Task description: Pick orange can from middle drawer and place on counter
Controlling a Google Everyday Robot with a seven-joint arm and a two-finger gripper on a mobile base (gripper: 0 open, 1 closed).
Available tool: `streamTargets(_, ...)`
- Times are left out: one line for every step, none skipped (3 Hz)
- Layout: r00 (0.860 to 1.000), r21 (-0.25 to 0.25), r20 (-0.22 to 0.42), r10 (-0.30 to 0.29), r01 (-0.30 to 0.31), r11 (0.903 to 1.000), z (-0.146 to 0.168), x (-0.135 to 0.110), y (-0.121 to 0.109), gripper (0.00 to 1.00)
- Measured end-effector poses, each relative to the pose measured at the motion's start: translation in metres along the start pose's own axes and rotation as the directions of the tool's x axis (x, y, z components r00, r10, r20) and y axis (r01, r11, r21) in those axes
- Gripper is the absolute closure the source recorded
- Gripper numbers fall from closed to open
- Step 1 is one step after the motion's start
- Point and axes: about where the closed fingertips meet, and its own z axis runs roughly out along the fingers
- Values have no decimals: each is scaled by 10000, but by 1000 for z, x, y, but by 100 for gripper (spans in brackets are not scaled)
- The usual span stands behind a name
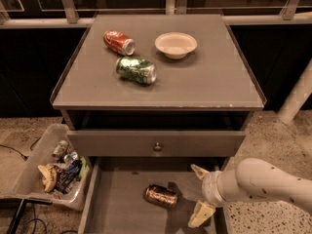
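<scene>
Down at middle drawer [122,204]: pincer [200,193] beside orange can [161,195]

Camera view: I see my pincer spread wide and empty over the open drawer's right side, just right of the orange can, not touching. Can lies on its side on the drawer floor. Up on the surface [209,82]: red can [119,42], green-and-white can [136,70], white bowl [176,44].

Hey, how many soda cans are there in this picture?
3: a red can and a green can lying on the counter, an orange can in the open drawer beside the open gripper. Clutter in the bin may hide more.
</scene>
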Motion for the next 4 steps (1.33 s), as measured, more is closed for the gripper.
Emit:
streamTargets(9993,-685,273,263,-244,9974,40,-5,13,0)
streamTargets(9934,-1153,832,789,-691,9909,75,-12,20,0)
streamTargets(9826,-1193,1297,1326,-1173,9859,103,-12,22,0)
streamTargets(9796,-840,1381,1459,-1352,9873,131,-10,21,0)
